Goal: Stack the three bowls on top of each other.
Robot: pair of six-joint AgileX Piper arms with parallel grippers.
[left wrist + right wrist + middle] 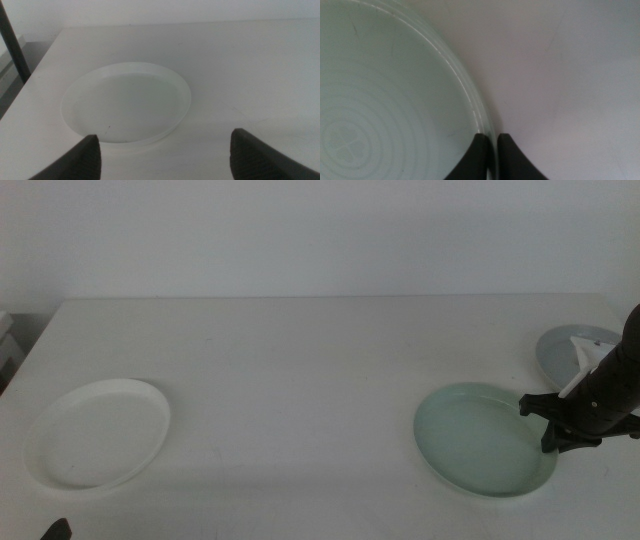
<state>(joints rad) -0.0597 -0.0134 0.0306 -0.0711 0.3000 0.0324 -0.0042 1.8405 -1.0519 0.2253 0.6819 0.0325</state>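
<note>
The white bowl (pixel 98 432) (pixel 127 102) rests flat at the table's left. My left gripper (pixel 165 160) waits just short of it, open and holding nothing; only its tip (pixel 55 530) shows at the middle view's bottom edge. At the right lies the pale mint green bowl (pixel 480 438) (pixel 385 100). My right gripper (pixel 545 425) (pixel 492 155) is at that bowl's right rim, shut on the thin rim with one jaw inside and one outside. Behind the right arm sits the grey bowl (pixel 565 350), partly hidden by it.
The white table (pixel 320 370) has its left edge close to the white bowl. A dark upright post (pixel 12 42) stands beyond that edge. A pale wall runs behind the table.
</note>
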